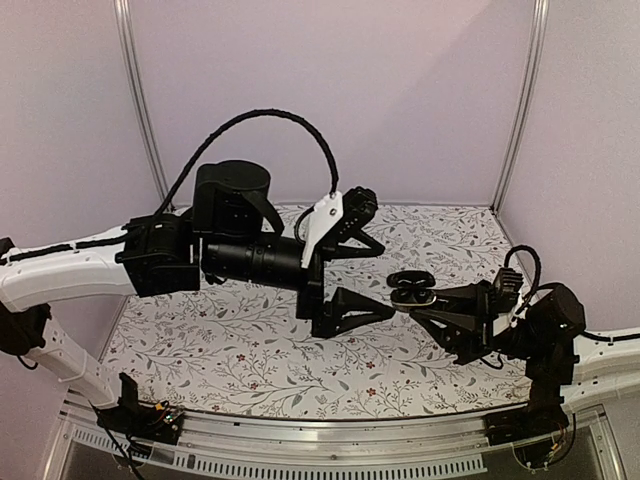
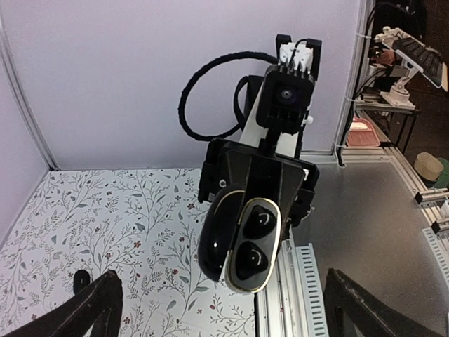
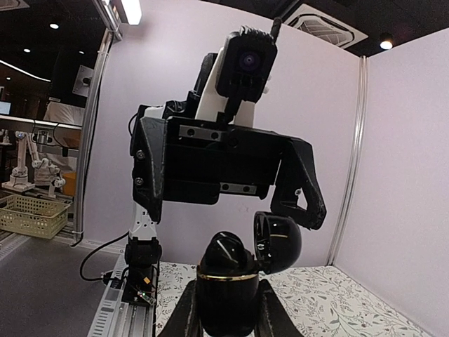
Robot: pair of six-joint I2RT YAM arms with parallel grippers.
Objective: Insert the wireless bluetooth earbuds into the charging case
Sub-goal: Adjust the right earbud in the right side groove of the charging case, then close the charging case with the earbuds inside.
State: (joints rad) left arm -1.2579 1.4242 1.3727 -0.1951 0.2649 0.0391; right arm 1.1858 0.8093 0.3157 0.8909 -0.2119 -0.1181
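**A:** fingers?

**B:** left gripper (image 1: 387, 278): fingers spread wide, nothing between them. Right gripper (image 3: 228, 312): clamped on the lower body of the charging case (image 3: 226, 281), holding it up above the table (image 1: 250, 350)

**A:** where's the case relative to left?

**B:** just right of the left fingertips, roughly on the line between them, not touching. Its open face points back at the left wrist. The lid (image 2: 216, 239) is swung open to one side. From the left wrist, the case's long axis runs near-vertical with a slight tilt, wells one above the other

**A:** counts?

**B:** two buds: upper earbud (image 2: 261, 220) and lower earbud (image 2: 251, 261). Both look seated, stems hidden. One case. One small black object in view on the table

**A:** next move?

**B:** my read: insertion looks done and only the lid is left. The right arm has the case, so the free left does it, reaching right toward the lid
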